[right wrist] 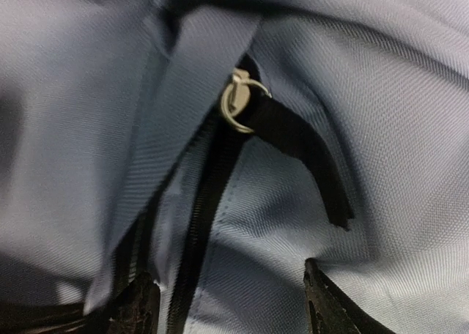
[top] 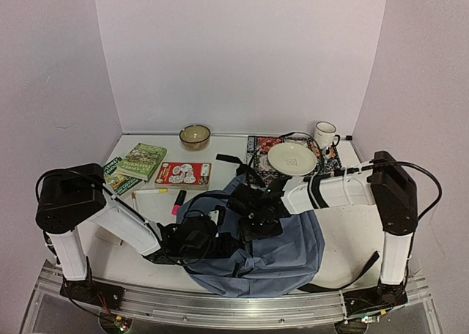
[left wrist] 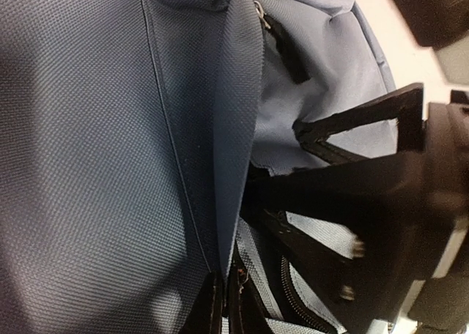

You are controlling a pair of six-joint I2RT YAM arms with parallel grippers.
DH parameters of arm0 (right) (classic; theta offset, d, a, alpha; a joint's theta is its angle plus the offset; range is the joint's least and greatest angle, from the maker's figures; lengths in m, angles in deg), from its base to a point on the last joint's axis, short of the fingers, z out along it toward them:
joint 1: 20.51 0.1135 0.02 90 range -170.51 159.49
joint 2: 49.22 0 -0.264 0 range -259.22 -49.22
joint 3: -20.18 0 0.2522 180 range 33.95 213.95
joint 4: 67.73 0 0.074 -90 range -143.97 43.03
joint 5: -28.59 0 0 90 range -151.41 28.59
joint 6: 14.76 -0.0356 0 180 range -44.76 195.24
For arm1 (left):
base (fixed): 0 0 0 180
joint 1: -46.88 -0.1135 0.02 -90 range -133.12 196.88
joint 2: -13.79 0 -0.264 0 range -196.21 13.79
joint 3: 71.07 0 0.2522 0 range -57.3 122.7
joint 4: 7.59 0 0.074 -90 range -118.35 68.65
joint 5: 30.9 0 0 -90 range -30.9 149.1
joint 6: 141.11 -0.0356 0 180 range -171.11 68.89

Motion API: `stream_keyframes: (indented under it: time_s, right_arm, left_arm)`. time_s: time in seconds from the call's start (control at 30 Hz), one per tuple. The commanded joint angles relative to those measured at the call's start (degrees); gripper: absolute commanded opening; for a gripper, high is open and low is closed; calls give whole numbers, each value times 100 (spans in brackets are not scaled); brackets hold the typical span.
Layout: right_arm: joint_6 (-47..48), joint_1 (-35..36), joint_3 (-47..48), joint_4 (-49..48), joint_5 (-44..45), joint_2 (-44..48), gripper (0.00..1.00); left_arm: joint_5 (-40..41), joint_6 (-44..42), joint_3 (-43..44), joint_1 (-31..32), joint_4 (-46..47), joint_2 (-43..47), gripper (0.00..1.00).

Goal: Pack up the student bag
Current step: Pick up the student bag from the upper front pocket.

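Student bag [top: 278, 264] lies flat on the table [top: 348, 231] at the near edge, between my two arms. Its blue-grey fabric is slumped and creased, and a black strap [top: 322, 287] trails off to the near right. I judge it soft and limp, light while unpacked, and likely to sag wherever it is not held. The seam fold beside the zipper and the pull tab look like the surest places to grip.

Left jaws are pinched together on a fold of the bag's fabric next to the zipper track, as the left wrist view shows. Right jaws stand apart, holding nothing, poised close over the metal zipper pull [right wrist: 238, 107] and its black tab [right wrist: 308, 165].

I cannot see into the bag, so I cannot tell what it holds. At the far side of the table stand three items:
- a brown bowl [top: 195, 135], apparently empty;
- a white mug [top: 325, 135], its inside hidden;
- a cream plate [top: 292, 159], bare, resting on a patterned mat [top: 258, 145].

Far left lie two green books [top: 144, 160], a red and white book [top: 183, 174], a pink marker [top: 178, 202] and a white pen [top: 150, 191].
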Motion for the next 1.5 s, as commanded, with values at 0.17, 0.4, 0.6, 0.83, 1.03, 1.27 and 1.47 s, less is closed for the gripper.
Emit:
stream_keyframes:
  time_s: [0.17, 0.4, 0.6, 0.83, 1.03, 1.27, 1.47]
  right_arm:
    - [-220, 132, 249, 1018, 549, -296, 56]
    - [-212, 219, 318, 1325, 734, 127, 33]
    - [-296, 218, 325, 1610, 960, 388, 18]
    - [-328, 216, 304, 1832, 1182, 653, 0]
    - [-201, 220, 362, 1975, 1227, 874, 0]
    - [-136, 219, 413, 2161, 1448, 1343, 0]
    - [-252, 216, 212, 2182, 1726, 1585, 0]
  left_arm:
    - [9, 163, -13, -29, -61, -39, 5]
    - [-62, 144, 33, -24, -62, -16, 4]
    - [-173, 149, 109, -23, -63, 31, 4]
    - [-350, 178, 367, 51, -63, 22, 4]
    - [-412, 240, 565, 115, -61, 72, 6]
    - [-339, 271, 835, 178, -61, -4, 11]
    - [-111, 78, 736, 168, -62, 224, 29]
